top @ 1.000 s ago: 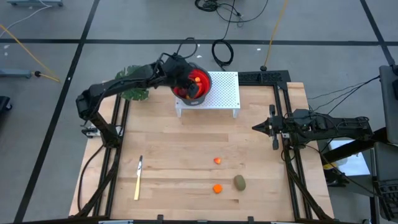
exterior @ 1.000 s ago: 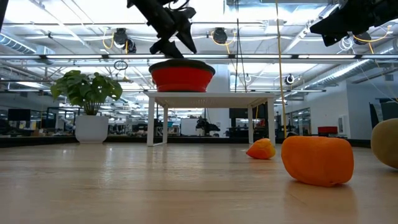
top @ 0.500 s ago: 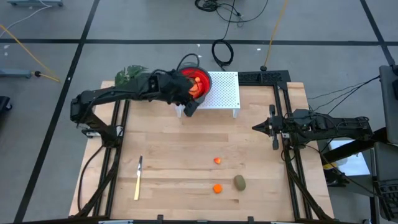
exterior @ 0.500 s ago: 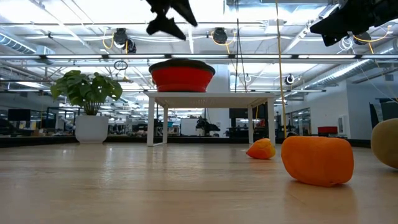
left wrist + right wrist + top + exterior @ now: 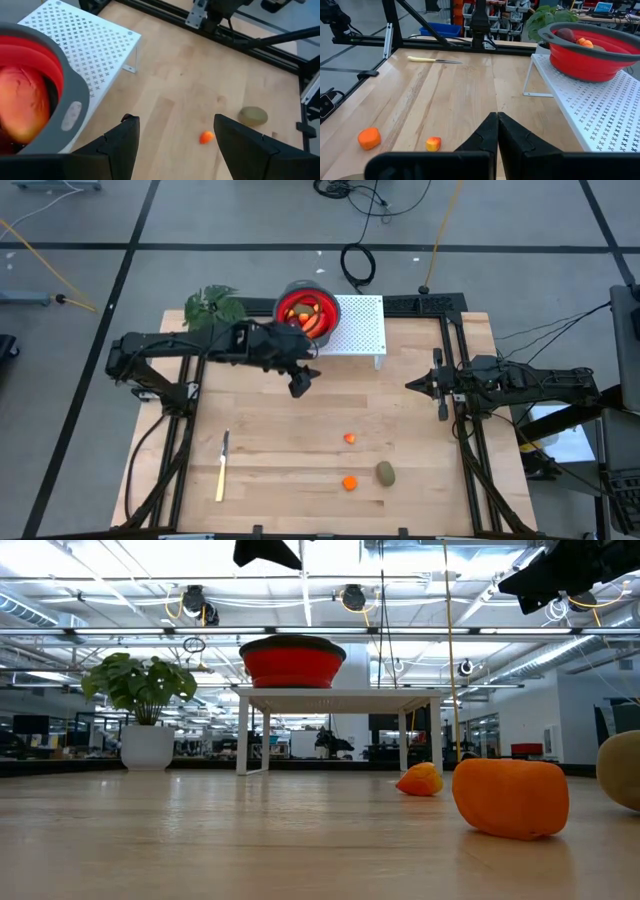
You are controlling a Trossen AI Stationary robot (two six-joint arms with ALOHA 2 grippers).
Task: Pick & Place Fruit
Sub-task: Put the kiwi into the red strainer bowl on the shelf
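The red bowl with a grey rim (image 5: 307,313) stands on a white perforated stand (image 5: 360,330) at the table's far side, and several fruit pieces lie in it. Three pieces lie on the table: a small red-orange one (image 5: 350,438), an orange one (image 5: 349,482) and an olive-brown oval (image 5: 386,473). My left gripper (image 5: 299,387) hovers open and empty over the table just in front of the stand. In its wrist view (image 5: 175,135) the small red-orange piece and the oval (image 5: 253,116) lie ahead. My right gripper (image 5: 410,385) waits shut at the right side.
A pale-yellow knife (image 5: 222,465) lies near the table's left near corner. A green plant (image 5: 213,307) stands left of the bowl. Dark rails run along both sides of the table (image 5: 280,430). Bare wood lies between the stand and the loose fruit.
My left gripper has drawn back from above the bowl toward the table's near edge and now hangs over the wood in front of the stand. The bowl, the fruit on the table and my right arm have stayed put.
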